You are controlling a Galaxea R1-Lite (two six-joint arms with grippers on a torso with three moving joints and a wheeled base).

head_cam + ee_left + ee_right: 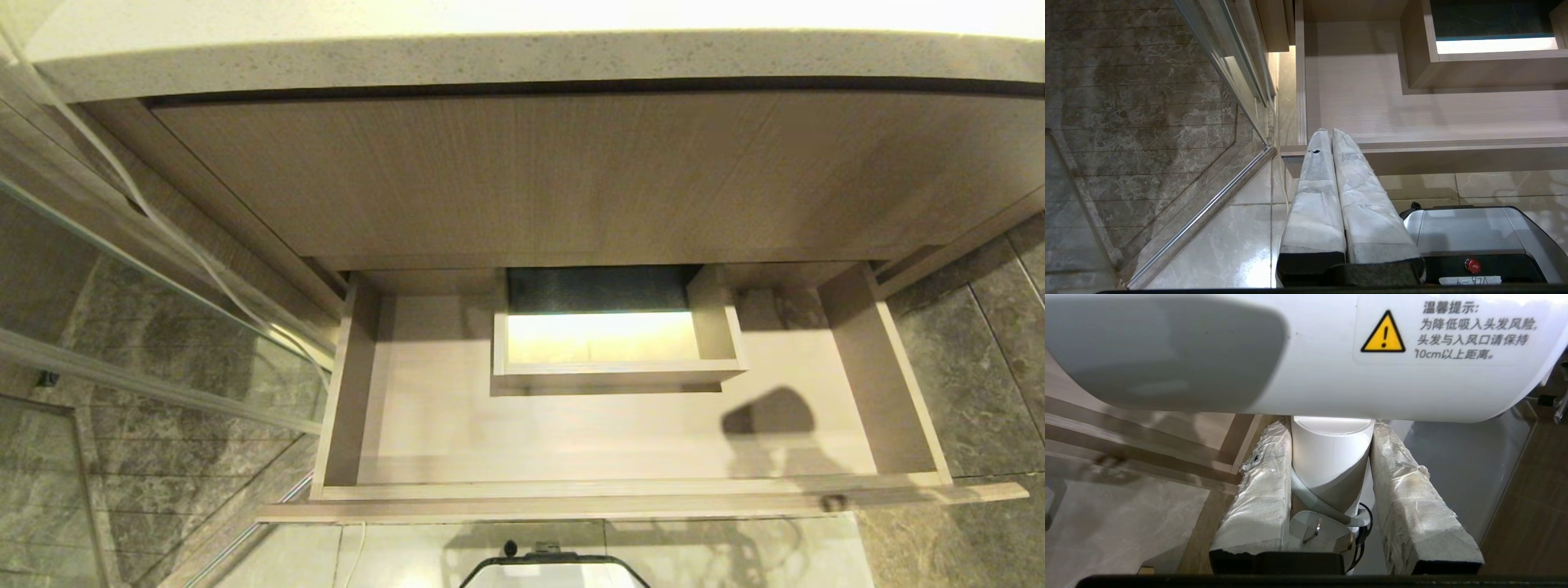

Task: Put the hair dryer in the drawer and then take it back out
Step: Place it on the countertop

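Below the speckled stone countertop (522,61), one drawer (571,490) stands pulled fully out toward me, its light wood-grain floor bare, with a single boxed cutout (612,376) at back centre, likely there to clear plumbing. No arm shows in my head view, only a dark rounded shadow (767,412) on the right of the drawer floor, which I take to be cast by what my right arm carries. My right gripper (1331,428) is clamped on the one hair dryer (1331,465): two tape-wrapped fingers (1261,482) press either side of its short white handle, the barrel lies crosswise beyond the fingertips, and a yellow warning label (1447,330) faces the camera. Gripping the handle seems sensible, since it is the narrowest part and keeps the barrel free to set down flat. The bundled cord (1323,506) curls at the handle's base between the fingers. The dryer is not in the drawer yet; it hangs off to the right, outside it, as best I can judge. My left gripper (1331,132) sits parked near the drawer's front left corner, its two wrapped fingers pressed together, holding nothing.
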